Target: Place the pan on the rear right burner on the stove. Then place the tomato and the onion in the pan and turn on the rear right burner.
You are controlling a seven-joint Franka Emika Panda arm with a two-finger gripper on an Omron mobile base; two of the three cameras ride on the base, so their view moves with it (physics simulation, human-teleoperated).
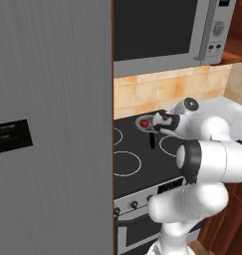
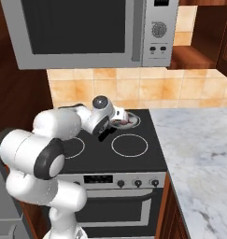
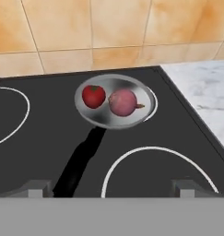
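The silver pan [image 3: 109,121] sits on the rear right burner [image 3: 154,104] of the black stove [image 3: 44,138], its black handle [image 3: 81,161] pointing toward me. Inside it the red tomato [image 3: 93,96] lies on the left and the purplish onion [image 3: 123,102] on the right, side by side with a small gap between them. My gripper [image 3: 112,188] is open and holds nothing; it hovers back from the pan, over the handle's end and the front right ring. From the left base the pan [image 1: 138,119] with the tomato [image 1: 144,123] shows just beyond my gripper [image 1: 157,122]. In the right base view my gripper [image 2: 120,115] partly covers the pan [image 2: 130,121].
A grey microwave [image 2: 87,28] hangs above the stove. Black knobs [image 2: 138,183] line the silver front panel. A marble counter [image 2: 199,154] adjoins the stove on the right. A tall grey panel [image 1: 53,124] stands to the stove's left, and a tiled wall [image 3: 109,27] rises behind.
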